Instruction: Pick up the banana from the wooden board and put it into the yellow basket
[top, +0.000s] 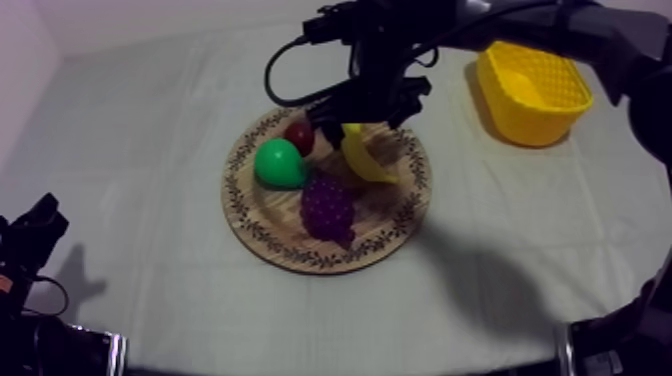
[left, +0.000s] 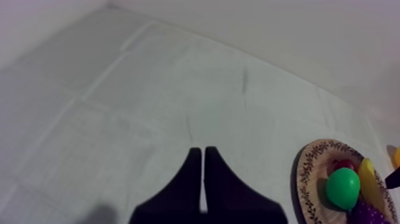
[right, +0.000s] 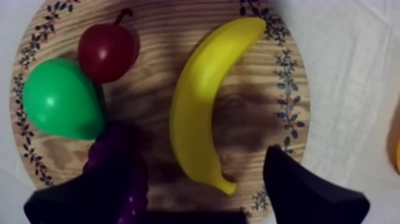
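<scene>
The yellow banana (top: 362, 155) lies on the round wooden board (top: 300, 255), right of the green pear (top: 278, 163), the small red fruit (top: 299, 136) and the purple grapes (top: 327, 208). My right gripper (top: 366, 112) hangs over the board's far side, above the banana. In the right wrist view that gripper (right: 196, 179) is open, one finger on each side of the banana (right: 199, 107), apart from it; the left finger sits over the grapes (right: 119, 167). My left gripper (top: 35, 235) rests at the table's near left corner, shut on nothing (left: 202, 179).
The yellow basket (top: 533, 92) stands at the far right of the table, a short way from the board. Beside my left gripper's fingers, the board rim (left: 305, 173), pear (left: 343, 187) and banana (left: 369, 182) show over bare cloth.
</scene>
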